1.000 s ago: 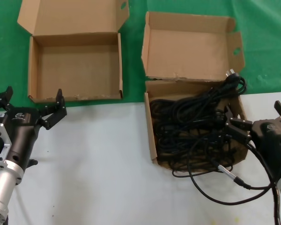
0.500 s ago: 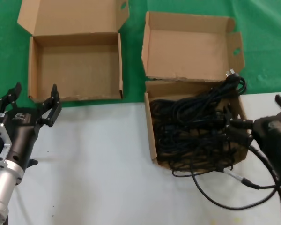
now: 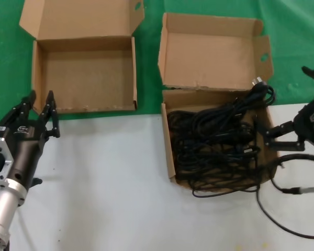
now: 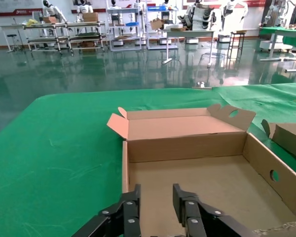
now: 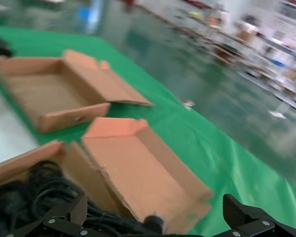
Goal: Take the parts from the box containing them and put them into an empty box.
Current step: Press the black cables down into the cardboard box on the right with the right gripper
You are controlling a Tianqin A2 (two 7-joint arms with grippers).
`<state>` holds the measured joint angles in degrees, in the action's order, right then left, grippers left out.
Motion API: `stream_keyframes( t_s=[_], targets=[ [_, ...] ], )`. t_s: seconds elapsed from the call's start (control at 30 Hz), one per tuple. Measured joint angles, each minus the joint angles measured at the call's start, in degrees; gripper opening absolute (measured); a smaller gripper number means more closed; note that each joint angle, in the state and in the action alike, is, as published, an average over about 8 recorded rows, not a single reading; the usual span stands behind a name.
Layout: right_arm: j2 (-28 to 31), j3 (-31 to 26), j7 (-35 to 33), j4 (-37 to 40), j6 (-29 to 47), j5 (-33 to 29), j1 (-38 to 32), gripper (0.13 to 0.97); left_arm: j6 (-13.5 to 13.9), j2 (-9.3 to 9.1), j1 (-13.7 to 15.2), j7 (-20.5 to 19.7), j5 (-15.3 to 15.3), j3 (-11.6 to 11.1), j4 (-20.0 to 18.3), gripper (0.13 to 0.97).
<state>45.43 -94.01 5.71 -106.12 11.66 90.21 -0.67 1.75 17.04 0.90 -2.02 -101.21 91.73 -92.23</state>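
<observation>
- A white surface (image 3: 120, 183) lies in front, with green cloth (image 3: 5, 68) behind it; the left wrist view shows a large hall with shelves and other robots far off.
- The box of cables (image 3: 170, 151), its squarish lid standing up behind it, sits on the right half, straddling the edge where white meets green.
- A tangle of black cables (image 3: 214, 141) fills this box; one plug (image 3: 258, 82) rests at its back right corner, and one cable (image 3: 282, 209) trails out over the white surface to the right.
- The empty box (image 3: 83, 78), wider and shallow, lies on the green cloth to the left, just beside the full one, with its lid folded back.
- The left tool (image 3: 36, 112) hovers at the near left corner of the empty box, its fingers (image 4: 130, 212) close together but with a narrow gap, gripping nothing.
- The right tool (image 3: 295, 107) is beside the right wall of the cable box, its fingers spread wide apart and empty.
</observation>
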Motion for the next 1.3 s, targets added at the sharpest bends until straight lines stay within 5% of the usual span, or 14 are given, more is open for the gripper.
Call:
stream_keyframes(
  t_s=[0.2, 0.47, 0.73, 1.3],
  targets=[
    [8.16, 0.53, -3.23, -2.89, 8.75, -0.84, -2.76, 0.966, 0.0, 0.0, 0.0, 0.0, 0.0, 0.0, 0.0, 0.284],
    [12.82, -3.08, -19.72, 0.26, 22.77, 1.77, -12.08, 0.966, 0.0, 0.0, 0.0, -0.01, 0.0, 0.0, 0.0, 0.207],
    [10.29, -11.66, -28.54, 4.46, 31.31, -7.13, -24.45, 0.966, 0.0, 0.0, 0.0, -0.01, 0.01, 0.0, 0.0, 0.159],
    [0.79, -21.64, -30.34, 12.51, 36.59, -23.86, -37.49, 0.936, 0.0, 0.0, 0.0, -0.01, 0.01, 0.0, 0.0, 0.145]
  ],
)
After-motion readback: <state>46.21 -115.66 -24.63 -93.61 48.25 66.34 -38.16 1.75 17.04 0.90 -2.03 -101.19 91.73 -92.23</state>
